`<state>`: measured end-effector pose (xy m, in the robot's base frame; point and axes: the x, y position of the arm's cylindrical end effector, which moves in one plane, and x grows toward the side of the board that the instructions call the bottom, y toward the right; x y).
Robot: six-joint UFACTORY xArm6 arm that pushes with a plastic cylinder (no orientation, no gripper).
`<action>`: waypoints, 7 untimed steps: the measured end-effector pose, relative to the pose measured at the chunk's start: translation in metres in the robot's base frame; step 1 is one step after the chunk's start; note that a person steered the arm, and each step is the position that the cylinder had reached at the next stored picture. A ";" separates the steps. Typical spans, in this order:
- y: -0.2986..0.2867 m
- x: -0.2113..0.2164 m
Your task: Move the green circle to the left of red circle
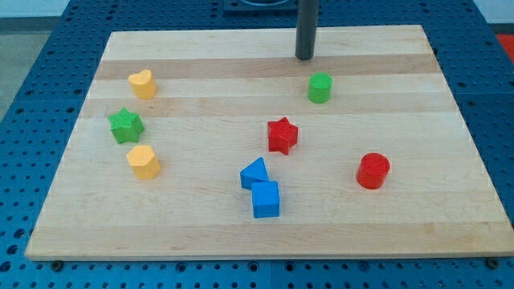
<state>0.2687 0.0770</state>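
Observation:
The green circle stands on the wooden board toward the view's top, right of centre. The red circle stands lower and further to the view's right. My tip is just above and slightly left of the green circle in the view, a short gap from it, not touching. The red star lies below the green circle, between it and the blue blocks.
A blue triangle touches a blue cube at the view's lower middle. On the view's left stand a yellow heart, a green star and a yellow hexagon. The board's top edge is near my tip.

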 end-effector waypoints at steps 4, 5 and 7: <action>0.006 0.048; 0.012 0.077; 0.015 0.085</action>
<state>0.3538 0.0925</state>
